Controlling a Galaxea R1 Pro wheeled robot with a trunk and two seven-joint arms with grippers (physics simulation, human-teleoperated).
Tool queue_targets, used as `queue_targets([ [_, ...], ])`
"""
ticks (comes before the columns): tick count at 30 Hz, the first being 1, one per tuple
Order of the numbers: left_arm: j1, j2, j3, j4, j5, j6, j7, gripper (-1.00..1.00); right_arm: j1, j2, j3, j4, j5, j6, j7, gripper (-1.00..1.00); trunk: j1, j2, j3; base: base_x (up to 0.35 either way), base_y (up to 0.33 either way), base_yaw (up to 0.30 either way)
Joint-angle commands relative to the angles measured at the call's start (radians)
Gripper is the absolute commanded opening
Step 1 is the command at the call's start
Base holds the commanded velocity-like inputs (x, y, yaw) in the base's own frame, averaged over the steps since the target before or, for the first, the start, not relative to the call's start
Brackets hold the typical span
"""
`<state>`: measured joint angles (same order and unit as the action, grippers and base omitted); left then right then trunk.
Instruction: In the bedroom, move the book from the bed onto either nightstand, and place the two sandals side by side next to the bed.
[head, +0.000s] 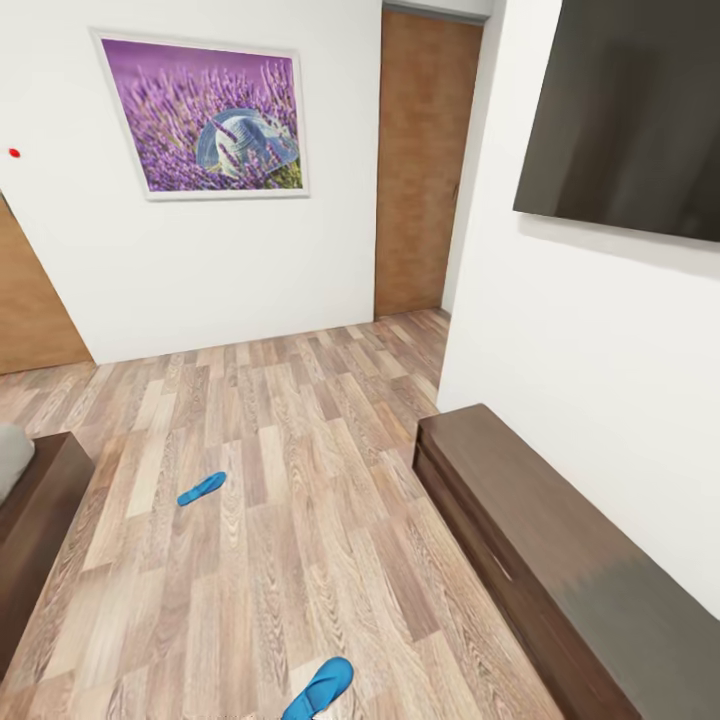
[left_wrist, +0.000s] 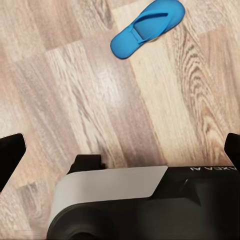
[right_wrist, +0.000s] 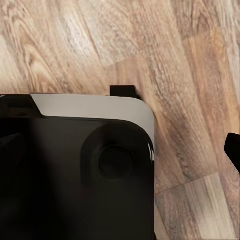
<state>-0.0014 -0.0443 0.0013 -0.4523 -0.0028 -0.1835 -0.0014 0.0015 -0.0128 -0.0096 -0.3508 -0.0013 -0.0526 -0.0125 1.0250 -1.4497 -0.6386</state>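
Two bright blue sandals lie apart on the wood-plank floor. One sandal (head: 202, 488) is near the bed's dark frame corner (head: 45, 500), whose grey mattress (head: 8, 455) shows at the left edge. The other sandal (head: 320, 688) lies at the bottom edge of the head view, and the left wrist view has it (left_wrist: 147, 27) on the floor beyond my left gripper (left_wrist: 120, 150). That gripper is open, its black fingertips (left_wrist: 10, 155) wide apart, with nothing between them. My right gripper (right_wrist: 120, 147) is also open over bare floor, one fingertip (right_wrist: 233, 150) at the picture's edge. The book and nightstands are out of view.
A long, low dark brown dresser (head: 540, 540) runs along the right wall under a black screen (head: 630, 110). A wooden door (head: 420, 160) and a lavender picture (head: 205, 115) are on the far wall. My own base (left_wrist: 150, 205) sits under both wrists.
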Motion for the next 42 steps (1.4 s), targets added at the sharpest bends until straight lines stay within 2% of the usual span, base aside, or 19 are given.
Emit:
queue_targets([
  [1,0.000,0.000,0.000,0.000,0.000,-0.002,0.000,1.00,0.000,0.000,-0.001,0.000,0.000,-0.003,-0.001,1.00,0.000,0.000,-0.001,0.000,0.000,0.272],
  [42,0.000,0.000,0.000,0.000,0.000,-0.002,0.000,1.00,0.000,0.000,-0.001,-0.002,0.000,-0.003,-0.001,1.00,0.000,0.000,-0.023,0.000,0.000,0.272],
])
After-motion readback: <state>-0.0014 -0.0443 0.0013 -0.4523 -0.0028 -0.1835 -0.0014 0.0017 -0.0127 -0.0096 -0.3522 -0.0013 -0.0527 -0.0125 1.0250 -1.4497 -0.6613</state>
